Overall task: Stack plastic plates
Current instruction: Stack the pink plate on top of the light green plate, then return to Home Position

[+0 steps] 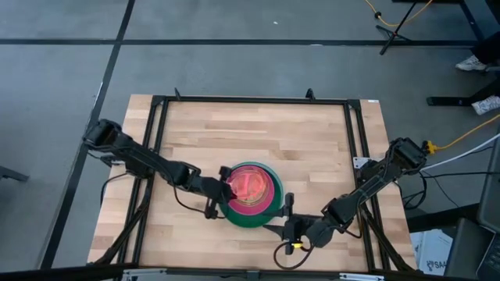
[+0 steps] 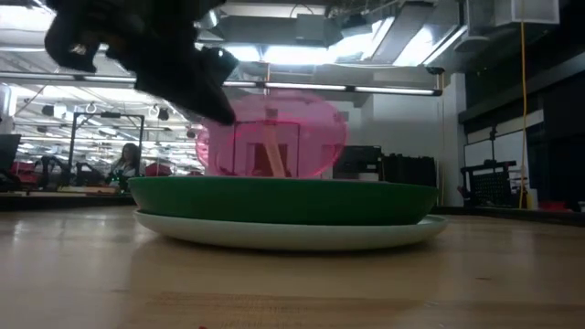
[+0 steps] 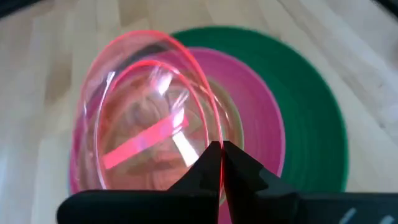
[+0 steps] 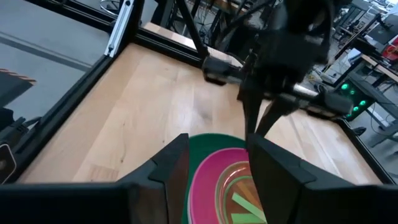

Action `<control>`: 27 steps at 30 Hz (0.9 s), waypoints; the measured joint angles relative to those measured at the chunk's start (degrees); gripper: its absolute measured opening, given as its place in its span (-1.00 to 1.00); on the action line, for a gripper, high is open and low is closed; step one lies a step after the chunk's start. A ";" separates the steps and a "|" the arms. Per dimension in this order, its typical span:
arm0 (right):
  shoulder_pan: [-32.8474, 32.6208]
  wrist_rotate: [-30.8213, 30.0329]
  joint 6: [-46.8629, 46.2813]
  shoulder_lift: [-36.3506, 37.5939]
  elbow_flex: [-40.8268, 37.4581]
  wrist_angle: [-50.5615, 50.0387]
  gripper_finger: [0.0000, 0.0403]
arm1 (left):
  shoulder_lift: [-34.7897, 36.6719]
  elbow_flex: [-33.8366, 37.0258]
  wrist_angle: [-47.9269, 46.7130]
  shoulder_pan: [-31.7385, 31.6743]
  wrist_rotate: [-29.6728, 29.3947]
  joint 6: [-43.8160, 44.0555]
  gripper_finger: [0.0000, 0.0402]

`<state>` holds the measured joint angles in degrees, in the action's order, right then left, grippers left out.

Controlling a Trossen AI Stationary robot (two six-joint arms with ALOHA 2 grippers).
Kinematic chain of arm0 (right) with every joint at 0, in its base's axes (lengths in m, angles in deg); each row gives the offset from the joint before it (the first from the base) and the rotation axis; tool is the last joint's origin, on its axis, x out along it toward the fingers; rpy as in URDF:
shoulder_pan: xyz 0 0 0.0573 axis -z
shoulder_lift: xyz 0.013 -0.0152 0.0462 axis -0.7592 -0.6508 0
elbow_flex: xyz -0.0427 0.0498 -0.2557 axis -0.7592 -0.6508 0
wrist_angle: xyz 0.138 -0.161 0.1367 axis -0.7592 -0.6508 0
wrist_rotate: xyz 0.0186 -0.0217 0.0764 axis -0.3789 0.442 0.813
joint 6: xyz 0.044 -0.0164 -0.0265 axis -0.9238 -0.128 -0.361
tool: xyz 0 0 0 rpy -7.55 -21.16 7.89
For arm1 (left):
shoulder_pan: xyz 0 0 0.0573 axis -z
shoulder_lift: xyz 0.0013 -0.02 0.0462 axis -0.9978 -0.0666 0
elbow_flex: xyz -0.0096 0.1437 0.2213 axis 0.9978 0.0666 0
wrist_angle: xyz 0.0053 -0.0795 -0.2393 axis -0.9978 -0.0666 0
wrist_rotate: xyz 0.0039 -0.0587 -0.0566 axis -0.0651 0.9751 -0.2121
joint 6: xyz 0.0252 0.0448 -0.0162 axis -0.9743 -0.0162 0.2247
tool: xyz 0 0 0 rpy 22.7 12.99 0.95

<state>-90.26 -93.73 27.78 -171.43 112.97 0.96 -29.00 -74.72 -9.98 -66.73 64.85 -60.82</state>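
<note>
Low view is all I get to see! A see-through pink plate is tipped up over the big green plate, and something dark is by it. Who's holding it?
Observer: The left pincer is, shut on the rim of the pink plate.
Operator: Is anything hiding inside the green plate?
Observer: Yes, a magenta plate lies in it, under the pink one.
Operator: Where's the other arm?
Observer: The right pincer is open beside the stack, on the right arm's side of the table, holding nothing.
</note>
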 joint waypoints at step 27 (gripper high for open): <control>8.93 10.87 -7.32 0.00 0.00 -7.35 -0.21 | 18.19 6.55 -4.71 3.59 -0.45 2.86 -0.49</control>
<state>-81.32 -82.86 20.46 -171.43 112.97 -6.39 -10.81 -68.17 -14.69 -63.14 64.40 -57.97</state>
